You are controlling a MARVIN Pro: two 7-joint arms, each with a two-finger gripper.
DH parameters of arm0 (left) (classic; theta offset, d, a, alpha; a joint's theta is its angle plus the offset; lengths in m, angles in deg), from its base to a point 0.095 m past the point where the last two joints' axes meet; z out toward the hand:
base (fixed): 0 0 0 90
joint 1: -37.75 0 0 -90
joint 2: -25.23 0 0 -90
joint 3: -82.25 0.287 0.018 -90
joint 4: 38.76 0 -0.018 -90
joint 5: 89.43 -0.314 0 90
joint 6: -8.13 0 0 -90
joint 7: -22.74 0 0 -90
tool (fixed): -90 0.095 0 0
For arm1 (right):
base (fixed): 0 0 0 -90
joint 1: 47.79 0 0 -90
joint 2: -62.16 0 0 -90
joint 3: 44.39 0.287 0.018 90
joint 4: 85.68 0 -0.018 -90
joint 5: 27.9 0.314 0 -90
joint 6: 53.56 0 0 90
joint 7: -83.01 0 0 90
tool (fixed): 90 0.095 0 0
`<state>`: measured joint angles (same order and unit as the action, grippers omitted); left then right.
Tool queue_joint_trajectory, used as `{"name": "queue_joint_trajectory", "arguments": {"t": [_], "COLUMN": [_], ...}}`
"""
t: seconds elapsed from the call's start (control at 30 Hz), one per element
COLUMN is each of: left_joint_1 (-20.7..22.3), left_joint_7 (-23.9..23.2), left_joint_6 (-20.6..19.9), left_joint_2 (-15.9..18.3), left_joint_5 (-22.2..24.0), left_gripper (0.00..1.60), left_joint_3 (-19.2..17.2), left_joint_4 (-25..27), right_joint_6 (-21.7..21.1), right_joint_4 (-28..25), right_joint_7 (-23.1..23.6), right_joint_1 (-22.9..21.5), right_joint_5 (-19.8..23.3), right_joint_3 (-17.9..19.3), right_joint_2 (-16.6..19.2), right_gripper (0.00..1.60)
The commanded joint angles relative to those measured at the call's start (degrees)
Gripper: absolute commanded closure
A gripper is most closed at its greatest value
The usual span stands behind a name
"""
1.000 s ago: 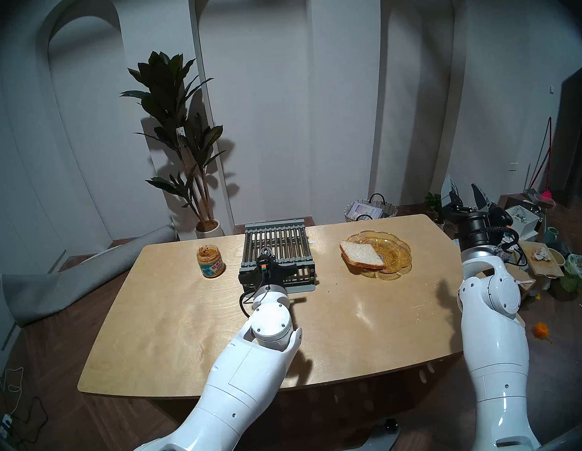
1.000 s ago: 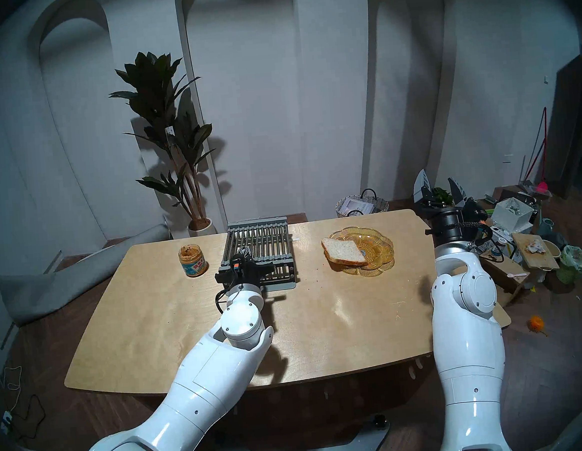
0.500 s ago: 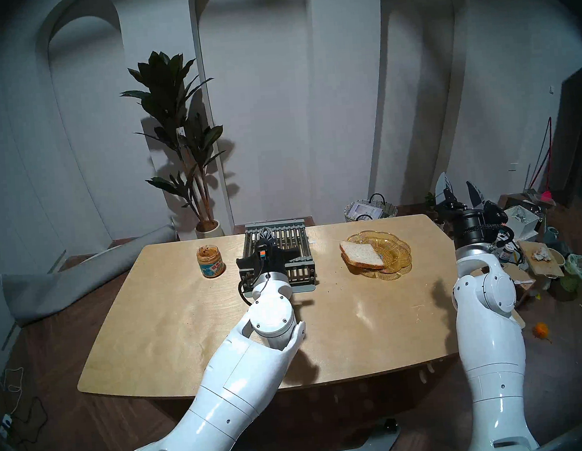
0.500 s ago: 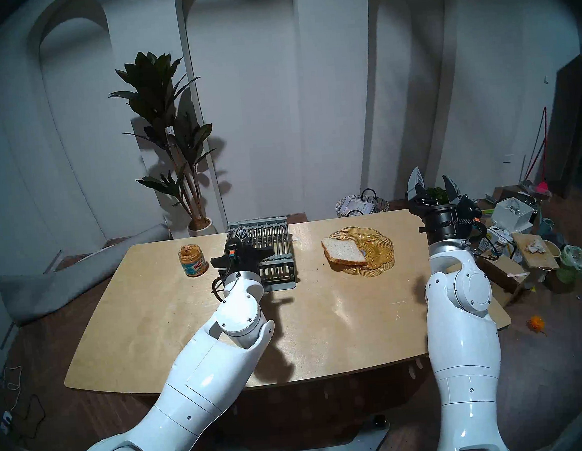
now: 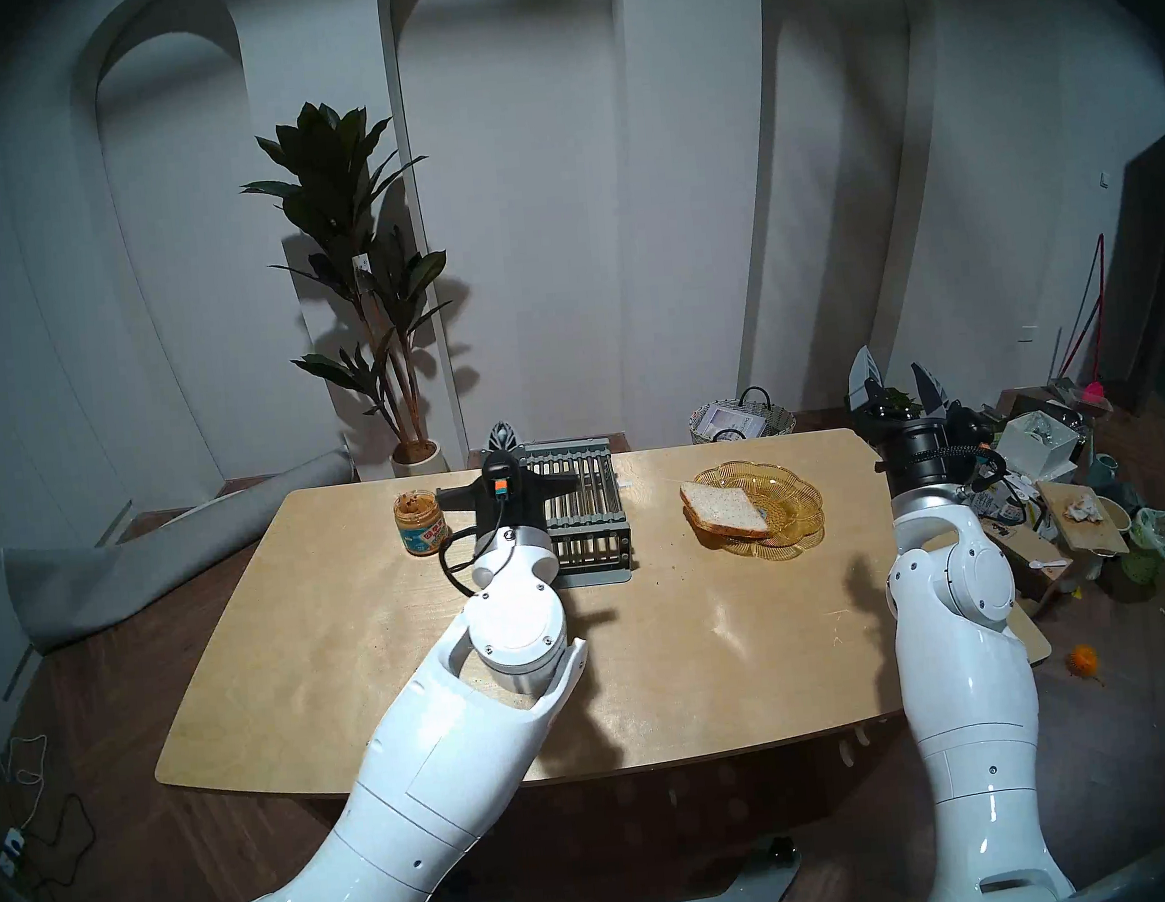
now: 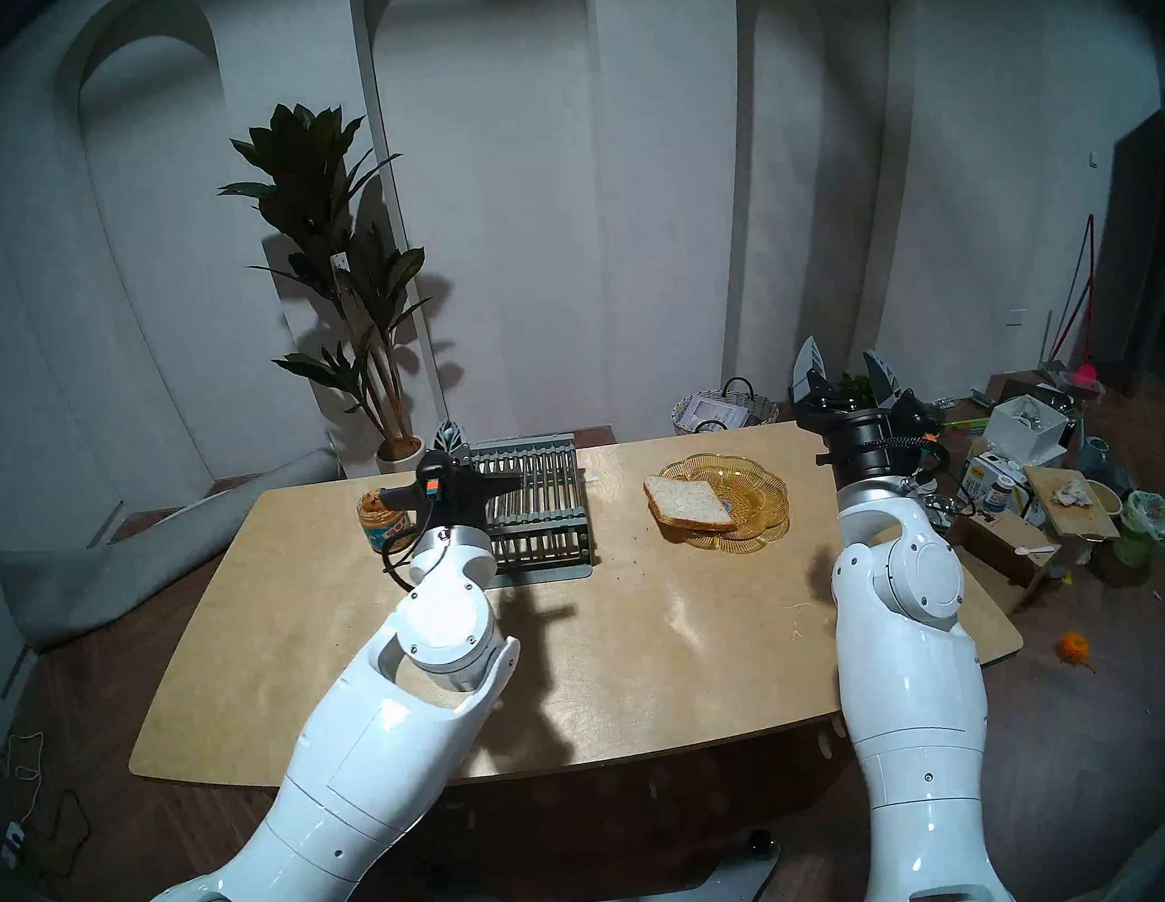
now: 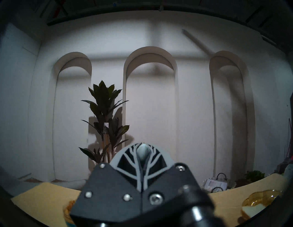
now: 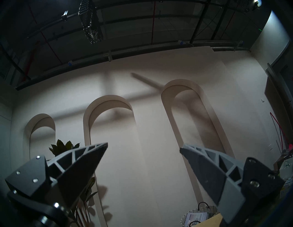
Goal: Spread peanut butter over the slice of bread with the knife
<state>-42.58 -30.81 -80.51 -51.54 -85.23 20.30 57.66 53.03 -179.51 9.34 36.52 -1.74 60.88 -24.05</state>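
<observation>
L gripper [image 7: 142, 154] clamps knife [image 7: 142, 153], above table [image 5: 344, 639] far edge

jar [image 5: 421, 524] left of rack [image 5: 580, 502] | bread [image 5: 723, 509] on plate [image 5: 788, 493], right

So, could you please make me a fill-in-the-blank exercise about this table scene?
The square slice of white bread lies to the ____ of the grey barred rack.
The right end effector is ____ and empty.
The left end effector is ____ on the small grey-handled knife.
Missing: right; open; shut.
</observation>
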Motion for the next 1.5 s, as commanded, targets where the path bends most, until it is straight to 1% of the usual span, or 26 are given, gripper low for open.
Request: {"name": "queue_joint_trajectory", "arguments": {"t": [0.0, 0.1, 0.13, 0.23, 0.27, 0.3, 0.37, 0.4, 0.43, 0.57, 0.63, 0.67, 0.73, 0.77, 0.83, 0.9, 0.93, 1.07, 1.1, 1.13, 1.2, 1.27, 1.33, 1.37, 1.43, 1.47], "left_joint_1": [-3.01, -4.34, -5.44, -5.99, -6.38, -6.48, -6.38, -6.15, -6.04, -5.26, -4.64, -4.33, -3.57, -3.12, -2.05, -1.07, -0.59, 1.78, 1.62, 2.99, 3.89, 5.25, 6.6, 5.68, 7.79, 7.35], "left_joint_7": [-2.29, -4.8, -7.09, -9.27, -11.13, -12.64, -13.59, -16.23, -17.25, -20.13, -23.32, -23.16, -26.49, -26.57, -29.45, -31.88, -31.66, -37.67, -36.89, -39.42, -41.27, -43.73, -44.34, -44.43, -44.75, -44.62], "left_joint_6": [-5.34, -7.93, -9.87, -11.99, -13.08, -14.26, -15.84, -18.08, -19.3, -21.97, -24.0, -24.77, -26.47, -27.13, -28.68, -29.62, -30.12, -31.64, -31.57, -31.88, -31.83, -31.84, -31.26, -30.42, -30.13, -29.71], "left_joint_2": [7.0, 8.42, 10.03, 11.0, 12.64, 13.83, 13.92, 15.71, 16.19, 17.94, 20.12, 19.59, 22.01, 21.79, 23.6, 25.27, 24.66, 28.73, 27.59, 29.45, 30.62, 31.69, 32.17, 32.45, 32.99, 32.91], "left_joint_5": [-2.26, -2.43, -1.93, -1.84, -1.22, -1.17, -0.52, -0.41, -0.1, 0.45, 1.43, 1.51, 2.12, 2.22, 2.82, 3.17, 3.14, 3.73, 2.95, 3.5, 3.71, 2.01, 0.54, -1.51, -2.83, -4.48], "left_gripper": [1.6, 1.6, 1.6, 1.6, 1.6, 1.6, 1.6, 1.6, 1.6, 1.6, 1.6, 1.6, 1.6, 1.6, 1.6, 1.6, 1.6, 1.6, 1.6, 1.6, 1.6, 1.6, 1.6, 1.6, 1.6, 1.6], "left_joint_3": [-5.39, -7.48, -8.6, -9.87, -10.48, -11.07, -12.03, -12.86, -13.24, -13.85, -14.14, -14.32, -14.25, -14.24, -14.04, -13.79, -13.8, -12.9, -13.3, -12.51, -12.06, -11.07, -9.66, -9.82, -7.75, -7.73], "left_joint_4": [7.05, 8.57, 10.15, 10.72, 11.52, 11.79, 11.88, 12.12, 12.36, 12.37, 12.7, 12.61, 12.79, 12.54, 12.39, 12.15, 11.84, 11.26, 11.29, 10.91, 10.92, 10.39, 9.7, 10.38, 9.62, 9.96], "right_joint_6": [-0.07, -0.04, 0.06, 0.11, 0.19, 0.25, 0.36, 0.52, 0.63, 0.82, 0.98, 1.07, 1.26, 1.29, 1.47, 1.52, 1.6, 1.96, 1.96, 2.1, 2.2, 2.32, 2.47, 2.45, 2.56, 2.61], "right_joint_4": [0.28, 0.72, 1.1, 1.51, 1.73, 1.91, 2.12, 2.37, 2.53, 2.97, 3.33, 3.46, 3.76, 3.9, 4.24, 4.49, 4.61, 5.24, 5.34, 5.5, 5.78, 6.06, 6.41, 6.51, 6.76, 6.87], "right_joint_7": [0.12, 0.04, -0.05, -0.18, -0.29, -0.39, -0.53, -0.78, -0.95, -1.42, -1.87, -2.01, -2.44, -2.61, -3.03, -3.28, -3.42, -4.01, -4.08, -4.23, -4.45, -4.6, -4.71, -4.78, -4.91, -4.96], "right_joint_1": [-1.91, -2.29, -2.51, -2.71, -2.84, -2.91, -2.95, -3.04, -3.12, -3.23, -3.3, -3.3, -3.36, -3.4, -3.53, -3.63, -3.68, -3.96, -4.0, -4.07, -4.2, -4.34, -4.48, -4.51, -4.61, -4.65], "right_joint_5": [-1.06, -1.52, -1.88, -2.24, -2.49, -2.67, -2.95, -3.25, -3.46, -3.84, -4.21, -4.35, -4.7, -4.83, -5.22, -5.43, -5.55, -6.11, -6.16, -6.31, -6.46, -6.59, -6.72, -6.74, -6.83, -6.86], "right_joint_3": [-2.74, -3.68, -4.2, -4.82, -5.12, -5.41, -5.89, -6.32, -6.52, -6.92, -7.19, -7.29, -7.47, -7.54, -7.75, -7.91, -7.98, -8.21, -8.24, -8.28, -8.32, -8.36, -8.41, -8.41, -8.42, -8.43], "right_joint_2": [-0.86, -1.09, -1.23, -1.54, -1.69, -1.87, -2.21, -2.55, -2.69, -3.09, -3.31, -3.38, -3.53, -3.58, -3.68, -3.77, -3.81, -3.89, -3.89, -3.9, -3.92, -3.94, -3.93, -3.94, -3.94, -3.94], "right_gripper": [0.0, 0.0, 0.0, 0.0, 0.0, 0.0, 0.0, 0.0, 0.0, 0.0, 0.0, 0.0, 0.0, 0.0, 0.0, 0.0, 0.0, 0.0, 0.0, 0.0, 0.0, 0.0, 0.0, 0.0, 0.0, 0.0]}}
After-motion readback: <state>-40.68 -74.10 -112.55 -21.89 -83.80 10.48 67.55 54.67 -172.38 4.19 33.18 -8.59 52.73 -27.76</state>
